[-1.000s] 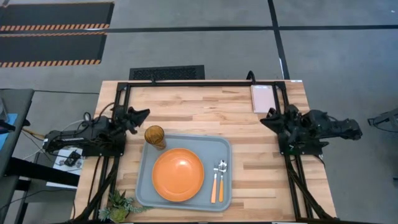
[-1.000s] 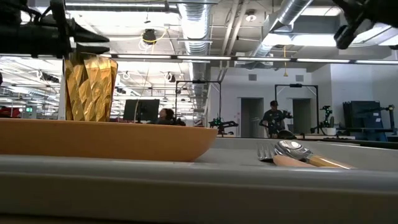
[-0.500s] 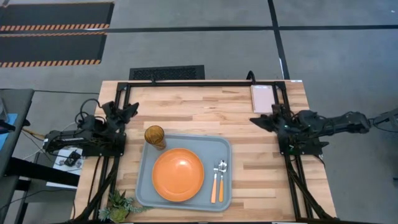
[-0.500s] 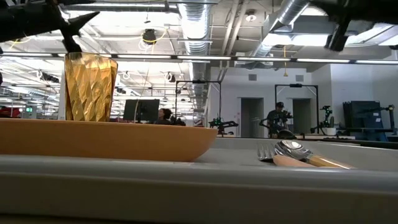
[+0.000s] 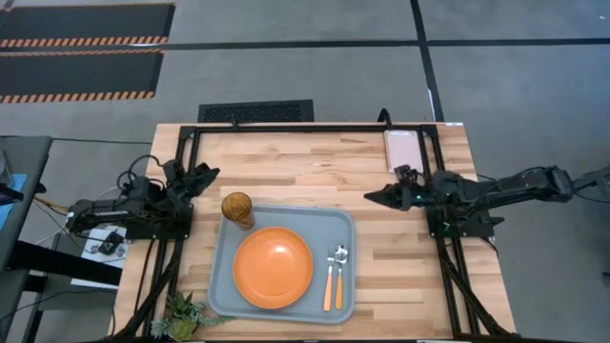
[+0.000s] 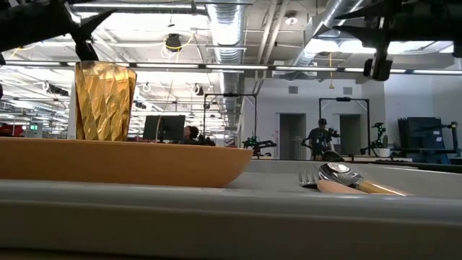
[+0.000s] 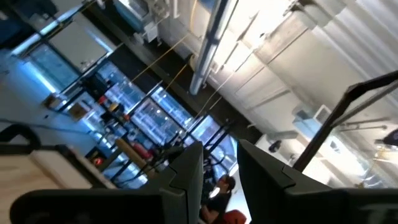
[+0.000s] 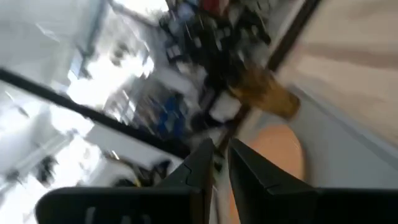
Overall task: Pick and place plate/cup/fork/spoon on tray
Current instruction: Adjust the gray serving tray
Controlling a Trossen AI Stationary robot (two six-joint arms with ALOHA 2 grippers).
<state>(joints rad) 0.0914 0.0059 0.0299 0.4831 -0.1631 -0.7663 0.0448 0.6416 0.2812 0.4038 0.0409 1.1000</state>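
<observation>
The grey-blue tray (image 5: 345, 224) lies on the wooden table near its front edge. On it rest the orange plate (image 5: 273, 268), the amber ribbed cup (image 5: 237, 208) standing upright at the tray's far left corner, and the fork (image 5: 329, 282) and spoon (image 5: 340, 274) side by side at the right. My left gripper (image 5: 205, 174) is open and empty, above and to the left of the cup. My right gripper (image 5: 370, 197) is partly open and empty, held above the table just right of the tray's far right corner. The right wrist view shows the cup (image 8: 267, 93) and plate (image 8: 280, 155).
A small pinkish-white pad (image 5: 403, 150) lies at the far right. A small green plant (image 5: 181, 312) sits at the near left corner. A black frame (image 5: 305, 127) runs along the table's far edge and sides. Bare wood (image 5: 400, 267) lies right of the tray.
My left gripper has drawn away from the cup, going up and a little toward the table's left edge; the cup stays upright on the tray. My right arm has stretched out, its gripper going toward the table's left, nearer the tray's far right corner.
</observation>
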